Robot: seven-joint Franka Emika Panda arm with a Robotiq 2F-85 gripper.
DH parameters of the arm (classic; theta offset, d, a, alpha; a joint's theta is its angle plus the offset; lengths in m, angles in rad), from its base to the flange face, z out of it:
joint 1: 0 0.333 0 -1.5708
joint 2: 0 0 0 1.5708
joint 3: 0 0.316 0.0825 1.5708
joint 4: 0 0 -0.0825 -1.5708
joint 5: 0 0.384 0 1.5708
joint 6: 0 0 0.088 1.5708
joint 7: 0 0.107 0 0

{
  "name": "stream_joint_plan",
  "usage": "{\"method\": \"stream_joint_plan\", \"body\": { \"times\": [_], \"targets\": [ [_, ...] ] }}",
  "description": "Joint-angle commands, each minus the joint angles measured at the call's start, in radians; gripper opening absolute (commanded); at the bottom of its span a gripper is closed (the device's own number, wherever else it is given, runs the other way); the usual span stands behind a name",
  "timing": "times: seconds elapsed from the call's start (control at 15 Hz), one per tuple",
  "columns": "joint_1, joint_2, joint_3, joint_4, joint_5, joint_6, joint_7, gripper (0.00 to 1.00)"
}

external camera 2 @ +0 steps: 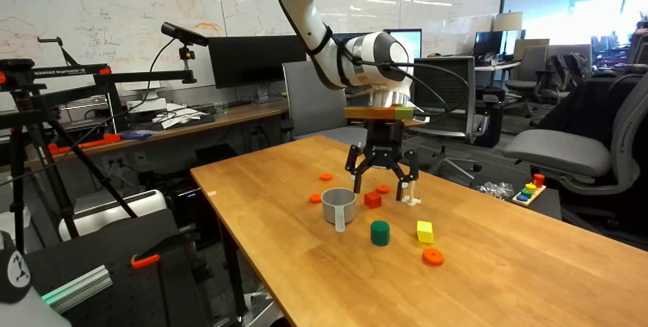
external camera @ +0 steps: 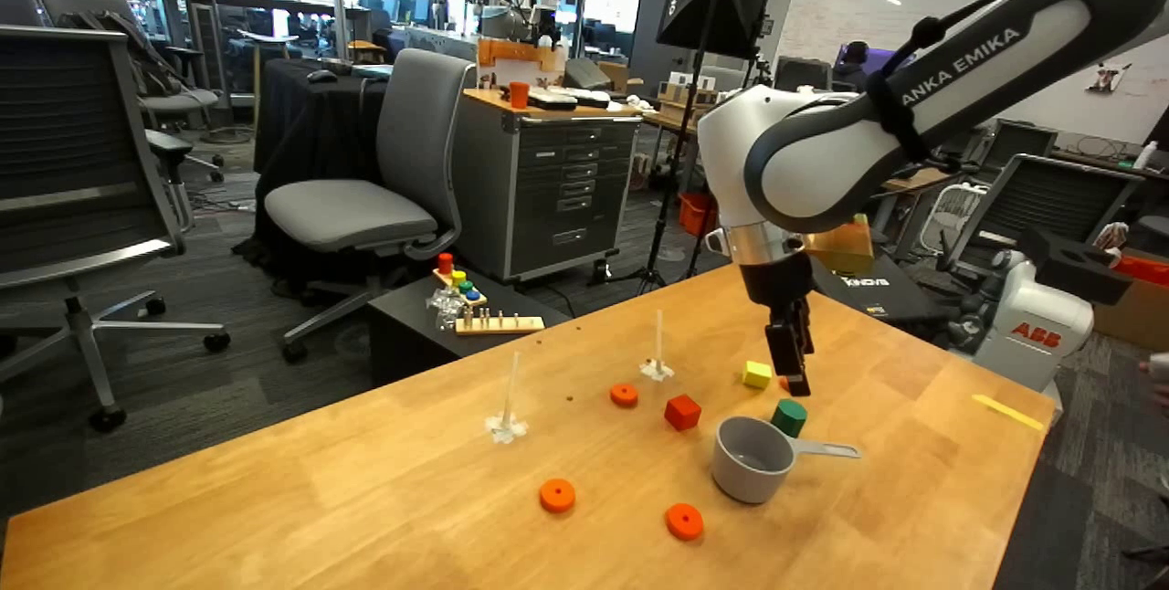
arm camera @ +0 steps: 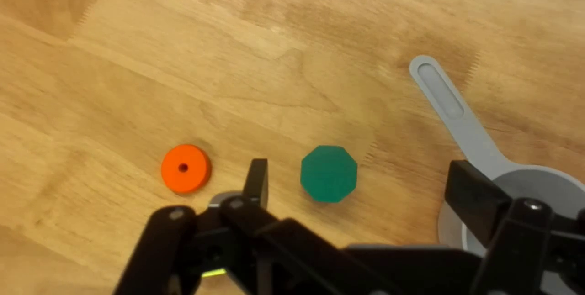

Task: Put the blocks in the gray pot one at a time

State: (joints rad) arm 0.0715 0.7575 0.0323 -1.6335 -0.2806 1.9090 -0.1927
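The gray pot (external camera: pixel 751 479) stands upright on the table, also in an exterior view (external camera 2: pixel 331 214) and at the right of the wrist view (arm camera: pixel 480 144). A green block (external camera: pixel 789 416) stands beside it and shows in the wrist view (arm camera: pixel 328 174) between the fingers. My gripper (external camera 2: pixel 378 194) is open and empty above the table; its fingers (arm camera: pixel 359 168) are apart from the green block. A yellow block (external camera 2: pixel 424 232), a red cube (external camera 2: pixel 372 199) and several orange discs (external camera 2: pixel 433 256) (external camera: pixel 557 495) (external camera: pixel 684 521) (external camera: pixel 624 395) lie around. One disc (arm camera: pixel 185 168) is left of the fingers.
Two thin upright pegs (external camera: pixel 659 339) (external camera: pixel 510 394) are taped to the wooden table (external camera: pixel 365 480). A yellow tape strip (external camera: pixel 1007 412) lies near the table edge. A low dark stand with a peg toy (external camera: pixel 499 324) is beyond the table, with chairs (external camera: pixel 352 215) behind.
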Motion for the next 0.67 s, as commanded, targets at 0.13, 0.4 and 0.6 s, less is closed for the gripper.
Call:
{"method": "stream_joint_plan", "body": {
  "times": [0.13, 0.4, 0.6],
  "targets": [
    [0.001, 0.002, -0.001, 0.004, 0.002, -0.003, 0.002, 1.0],
    [-0.007, 0.03, -0.003, 0.004, 0.003, 0.045, 0.004, 1.0],
    [-0.016, 0.063, -0.011, 0.011, 0.005, 0.063, 0.004, 1.0]
  ]
}}
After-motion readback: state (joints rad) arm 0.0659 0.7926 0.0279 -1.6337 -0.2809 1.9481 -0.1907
